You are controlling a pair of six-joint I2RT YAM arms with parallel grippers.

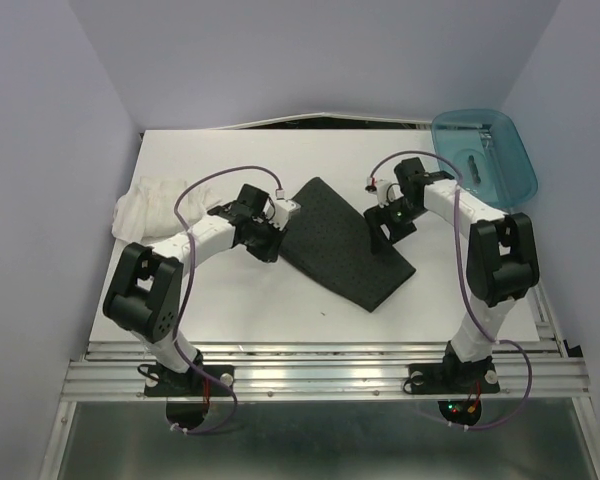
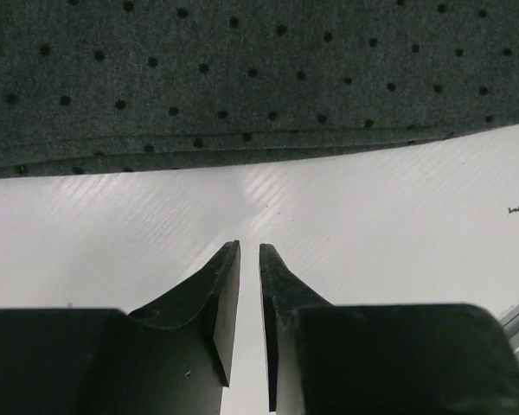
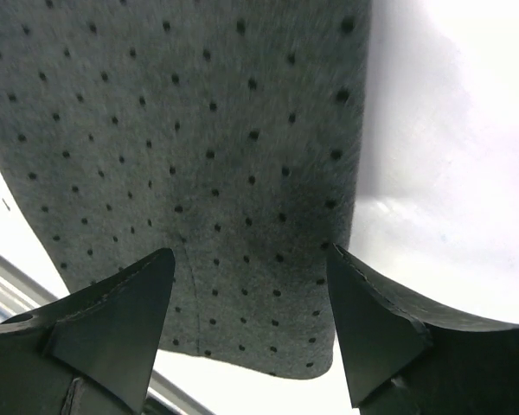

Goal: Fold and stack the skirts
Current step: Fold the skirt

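Folded charcoal skirt (image 1: pixel 345 245) lies mid-surface, angled far-left to near-right; left tool (image 2: pixel 249 246), barely parted and empty, faces its edge, right tool (image 3: pixel 249 255) splayed above it; white skirt (image 1: pixel 150 205) lies leftward

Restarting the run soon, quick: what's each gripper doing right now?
Left gripper: barely open, narrow gap, holding nothing.
Right gripper: wide open over the black dotted skirt, holding nothing.
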